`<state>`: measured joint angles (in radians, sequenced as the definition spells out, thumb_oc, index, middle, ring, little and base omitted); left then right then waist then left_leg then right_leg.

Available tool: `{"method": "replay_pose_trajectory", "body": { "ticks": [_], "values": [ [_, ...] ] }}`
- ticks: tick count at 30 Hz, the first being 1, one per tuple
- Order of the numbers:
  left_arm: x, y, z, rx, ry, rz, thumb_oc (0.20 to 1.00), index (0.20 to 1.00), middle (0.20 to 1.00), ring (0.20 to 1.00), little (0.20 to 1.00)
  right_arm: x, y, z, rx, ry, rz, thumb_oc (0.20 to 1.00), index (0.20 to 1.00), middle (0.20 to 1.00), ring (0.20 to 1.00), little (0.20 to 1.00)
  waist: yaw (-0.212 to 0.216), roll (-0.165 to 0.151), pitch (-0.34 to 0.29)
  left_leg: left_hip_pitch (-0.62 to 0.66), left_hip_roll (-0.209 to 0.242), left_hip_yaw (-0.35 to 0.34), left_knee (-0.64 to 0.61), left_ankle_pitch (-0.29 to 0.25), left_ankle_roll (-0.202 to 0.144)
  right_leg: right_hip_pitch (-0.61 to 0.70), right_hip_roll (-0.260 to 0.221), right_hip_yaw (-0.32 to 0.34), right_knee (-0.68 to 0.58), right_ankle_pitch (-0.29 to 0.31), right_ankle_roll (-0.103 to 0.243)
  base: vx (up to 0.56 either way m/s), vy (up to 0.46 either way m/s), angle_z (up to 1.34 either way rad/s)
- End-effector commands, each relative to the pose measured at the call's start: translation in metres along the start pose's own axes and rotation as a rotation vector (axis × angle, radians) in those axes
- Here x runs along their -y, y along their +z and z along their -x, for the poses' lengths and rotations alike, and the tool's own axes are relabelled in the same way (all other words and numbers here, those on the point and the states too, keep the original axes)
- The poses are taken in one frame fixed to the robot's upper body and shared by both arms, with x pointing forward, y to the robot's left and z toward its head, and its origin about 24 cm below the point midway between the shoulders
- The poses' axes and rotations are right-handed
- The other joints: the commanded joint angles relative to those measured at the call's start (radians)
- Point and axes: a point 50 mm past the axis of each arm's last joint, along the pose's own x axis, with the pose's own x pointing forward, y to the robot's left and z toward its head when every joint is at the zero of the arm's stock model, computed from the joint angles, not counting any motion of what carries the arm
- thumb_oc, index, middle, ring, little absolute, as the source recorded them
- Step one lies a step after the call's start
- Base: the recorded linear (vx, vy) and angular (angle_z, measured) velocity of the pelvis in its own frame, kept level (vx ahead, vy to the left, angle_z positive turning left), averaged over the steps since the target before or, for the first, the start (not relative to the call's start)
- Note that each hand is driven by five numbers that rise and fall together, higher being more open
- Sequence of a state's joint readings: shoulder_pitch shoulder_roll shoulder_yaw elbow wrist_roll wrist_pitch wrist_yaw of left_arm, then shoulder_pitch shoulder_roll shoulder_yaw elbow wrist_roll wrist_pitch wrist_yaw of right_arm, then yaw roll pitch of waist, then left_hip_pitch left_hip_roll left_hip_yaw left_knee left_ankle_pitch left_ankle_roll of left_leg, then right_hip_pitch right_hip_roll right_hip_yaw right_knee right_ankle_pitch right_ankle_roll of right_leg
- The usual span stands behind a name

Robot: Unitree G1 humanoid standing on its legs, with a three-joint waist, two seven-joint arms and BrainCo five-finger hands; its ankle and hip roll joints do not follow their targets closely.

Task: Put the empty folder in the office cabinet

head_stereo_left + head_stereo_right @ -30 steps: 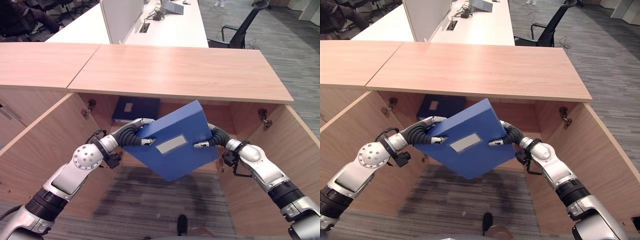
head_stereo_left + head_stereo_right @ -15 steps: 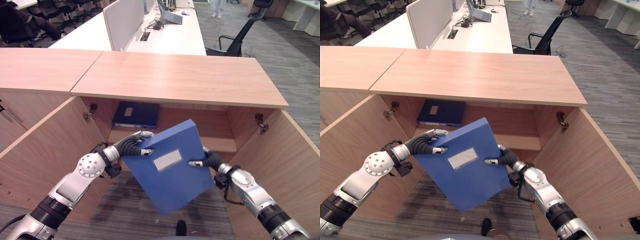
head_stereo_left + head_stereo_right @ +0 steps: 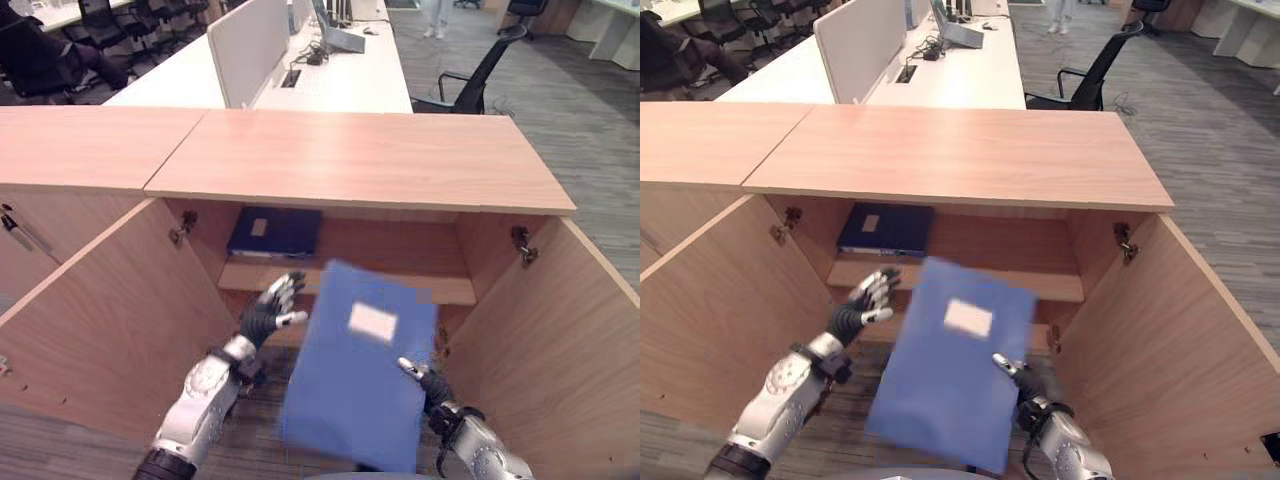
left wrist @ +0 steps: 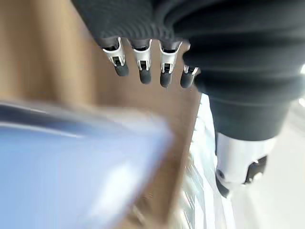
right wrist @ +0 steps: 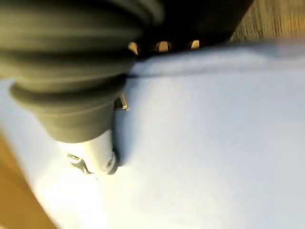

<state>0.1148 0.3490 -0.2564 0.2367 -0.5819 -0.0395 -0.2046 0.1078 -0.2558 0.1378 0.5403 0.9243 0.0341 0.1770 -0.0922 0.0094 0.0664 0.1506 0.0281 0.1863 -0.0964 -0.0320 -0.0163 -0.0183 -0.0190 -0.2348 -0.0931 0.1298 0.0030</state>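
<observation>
Blue folder (image 3: 358, 380) hangs in front of the open cabinet (image 3: 520, 330), long axis running up toward the shelf (image 3: 440, 290); right hand (image 3: 418, 378) grips its lower right edge, thumb on the cover; left hand (image 3: 268, 312) is spread and apart from it; 1 dark folder (image 3: 275, 231) lies on the shelf.
</observation>
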Motion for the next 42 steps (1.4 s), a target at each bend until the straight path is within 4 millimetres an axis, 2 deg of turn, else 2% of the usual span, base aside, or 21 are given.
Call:
{"method": "replay_pose_trajectory", "body": {
  "ticks": [1,4,8,11,12,13,14,16,18,20,22,25,28,31,33,34,38,39,40,42],
  "values": [
    [-0.007,0.028,-0.005,0.125,0.055,-0.004,1.000,1.000,1.000,1.000,1.000,-0.026,0.024,-0.019,0.114,0.068,-0.073,0.200,0.200,0.200,0.200,0.200,0.002,-0.032,0.037,0.011,-0.013,0.011,0.009,-0.048,-0.027,0.112,-0.004,-0.026,0.006,-0.151,0.079,0.03,-0.065,0.04],
    [-0.015,0.011,-0.001,0.071,0.141,0.059,1.000,1.000,1.000,1.000,1.000,-0.019,0.027,-0.019,0.130,0.017,-0.093,0.200,0.200,0.200,0.200,0.200,0.002,-0.028,0.038,0.008,-0.008,0.006,0.009,-0.043,-0.031,0.109,-0.001,-0.034,0.006,-0.154,0.074,0.02,-0.052,0.12],
    [-0.019,0.005,0.001,0.057,0.196,0.086,1.000,1.000,1.000,1.000,1.000,-0.015,0.030,-0.018,0.143,-0.014,-0.095,0.200,0.200,0.200,0.200,0.200,0.002,-0.026,0.043,0.006,-0.001,0.002,0.009,-0.037,-0.038,0.105,0.002,-0.042,0.006,-0.158,0.070,0.01,-0.059,0.11],
    [-0.020,0.003,0.000,0.054,0.220,0.112,1.000,1.000,1.000,1.000,1.000,-0.004,0.034,-0.016,0.164,-0.082,-0.101,0.200,0.200,0.200,0.200,0.200,-0.011,-0.030,0.053,-0.038,0.045,0.060,0.116,-0.055,-0.071,0.112,-0.009,-0.072,0.023,-0.189,0.061,0.02,-0.075,0.27],
    [-0.020,0.003,0.001,0.053,0.222,0.104,1.000,1.000,1.000,1.000,1.000,-0.003,0.036,-0.016,0.171,-0.089,-0.094,0.200,0.200,0.200,0.200,0.200,-0.011,-0.032,0.063,-0.068,0.058,0.090,0.185,-0.059,-0.076,0.117,-0.016,-0.083,0.028,-0.194,0.055,-0.02,-0.040,0.49],
    [-0.020,0.004,0.001,0.054,0.222,0.103,1.000,1.000,1.000,1.000,1.000,-0.003,0.037,-0.017,0.172,-0.088,-0.094,0.200,0.200,0.200,0.200,0.200,-0.011,-0.036,0.065,-0.086,0.059,0.097,0.202,-0.052,-0.071,0.106,-0.020,-0.089,0.031,-0.185,0.049,-0.02,-0.054,0.45],
    [-0.021,0.003,0.002,0.049,0.229,0.100,1.000,1.000,1.000,1.000,1.000,-0.001,0.038,-0.016,0.175,-0.099,-0.088,0.200,0.200,0.200,0.200,0.200,-0.010,-0.032,0.073,-0.103,0.078,0.109,0.266,-0.065,-0.084,0.121,-0.016,-0.090,0.032,-0.201,0.049,-0.03,-0.058,0.30],
    [-0.024,0.001,0.004,0.041,0.248,0.095,1.000,1.000,1.000,1.000,1.000,0.000,0.040,-0.016,0.173,-0.111,-0.072,0.200,0.200,0.200,0.200,0.200,-0.007,-0.040,0.087,-0.152,0.114,0.155,0.344,-0.026,-0.092,0.131,-0.022,-0.104,0.031,-0.206,0.041,0.02,-0.061,0.26],
    [-0.028,-0.004,0.009,0.014,0.265,0.091,1.000,1.000,1.000,1.000,1.000,0.002,0.037,-0.014,0.160,-0.112,-0.057,0.200,0.200,0.200,0.200,0.200,-0.003,-0.046,0.082,-0.189,0.143,0.179,0.319,-0.017,-0.092,0.150,-0.037,-0.112,0.015,-0.206,0.046,0.11,-0.003,0.22],
    [-0.029,-0.007,0.011,0.003,0.272,0.092,1.000,1.000,1.000,1.000,1.000,0.003,0.036,-0.012,0.156,-0.114,-0.047,0.200,0.200,0.200,0.200,0.200,0.001,-0.048,0.079,-0.211,0.138,0.164,0.297,-0.007,-0.091,0.154,-0.041,-0.112,0.012,-0.205,0.050,0.12,0.033,0.11],
    [-0.033,-0.010,0.017,-0.007,0.293,0.089,1.000,1.000,1.000,1.000,1.000,0.009,0.034,-0.008,0.150,-0.124,-0.047,0.200,0.200,0.200,0.200,0.200,0.011,-0.037,0.076,-0.245,0.147,0.127,0.186,0.084,-0.114,0.166,-0.039,-0.099,0.008,-0.220,0.057,0.16,0.092,-0.07],
    [-0.039,-0.011,0.021,-0.012,0.325,0.079,1.000,1.000,1.000,1.000,1.000,0.015,0.029,-0.005,0.137,-0.153,-0.059,0.200,0.200,0.200,0.200,0.200,0.025,-0.023,0.076,-0.265,0.163,0.112,0.087,0.158,-0.130,0.195,-0.039,-0.082,0.006,-0.238,0.062,0.22,0.147,0.01],
    [-0.039,-0.012,0.025,-0.006,0.333,0.087,1.000,1.000,1.000,1.000,1.000,0.017,0.026,-0.003,0.129,-0.156,-0.063,0.200,0.200,0.200,0.200,0.200,0.032,-0.010,0.074,-0.242,0.152,0.108,0.048,0.153,-0.124,0.206,-0.037,-0.070,0.006,-0.245,0.070,0.17,0.145,-0.18],
    [-0.041,-0.013,0.028,-0.009,0.337,0.084,1.000,1.000,1.000,1.000,1.000,0.016,0.021,-0.002,0.125,-0.155,-0.092,0.200,0.200,0.200,0.200,0.200,0.040,-0.002,0.062,-0.228,0.129,0.117,0.035,0.145,-0.112,0.216,-0.063,-0.057,0.006,-0.252,0.086,0.20,0.228,-0.30],
    [-0.043,-0.009,0.031,0.000,0.339,0.065,1.000,1.000,1.000,1.000,1.000,0.012,0.020,-0.003,0.127,-0.138,-0.094,0.200,0.200,0.200,0.200,0.200,0.046,0.000,0.057,-0.231,0.088,0.116,0.038,0.122,-0.084,0.217,-0.100,-0.049,0.006,-0.248,0.107,0.20,0.277,-0.31],
    [-0.043,-0.009,0.031,0.000,0.339,0.065,1.000,1.000,1.000,1.000,1.000,0.012,0.020,-0.003,0.126,-0.138,-0.094,0.200,0.200,0.200,0.200,0.200,0.047,-0.001,0.056,-0.231,0.088,0.117,0.038,0.121,-0.083,0.217,-0.101,-0.049,0.006,-0.248,0.107,0.08,0.161,-0.15],
    [-0.046,0.000,0.031,0.023,0.348,0.030,1.000,1.000,1.000,1.000,1.000,0.002,0.025,-0.008,0.143,-0.114,-0.089,0.200,0.200,0.200,0.200,0.200,0.058,0.001,0.049,-0.235,0.022,0.116,0.040,0.067,-0.028,0.180,-0.165,-0.039,0.056,-0.233,0.148,0.11,0.255,-0.03],
    [-0.046,0.000,0.031,0.023,0.348,0.030,1.000,1.000,1.000,1.000,1.000,0.002,0.025,-0.008,0.143,-0.114,-0.089,0.200,0.200,0.200,0.200,0.200,0.059,0.001,0.049,-0.236,0.022,0.117,0.040,0.066,-0.028,0.178,-0.166,-0.038,0.058,-0.234,0.148,0.09,0.220,-0.11],
    [-0.047,0.001,0.032,0.027,0.348,0.024,1.000,1.000,1.000,1.000,1.000,0.002,0.026,-0.009,0.146,-0.117,-0.084,0.200,0.200,0.200,0.200,0.200,0.062,0.003,0.048,-0.235,0.008,0.117,0.044,0.050,-0.014,0.168,-0.182,-0.040,0.081,-0.231,0.156,0.09,0.235,-0.13],
    [-0.049,0.001,0.034,0.015,0.353,0.010,1.000,1.000,1.000,1.000,1.000,-0.001,0.028,-0.011,0.155,-0.109,-0.085,0.200,0.200,0.200,0.200,0.200,0.068,0.013,0.050,-0.211,-0.022,0.125,0.037,0.021,0.018,0.120,-0.226,-0.045,0.189,-0.188,0.184,0.10,0.262,-0.16]
  ]
}}
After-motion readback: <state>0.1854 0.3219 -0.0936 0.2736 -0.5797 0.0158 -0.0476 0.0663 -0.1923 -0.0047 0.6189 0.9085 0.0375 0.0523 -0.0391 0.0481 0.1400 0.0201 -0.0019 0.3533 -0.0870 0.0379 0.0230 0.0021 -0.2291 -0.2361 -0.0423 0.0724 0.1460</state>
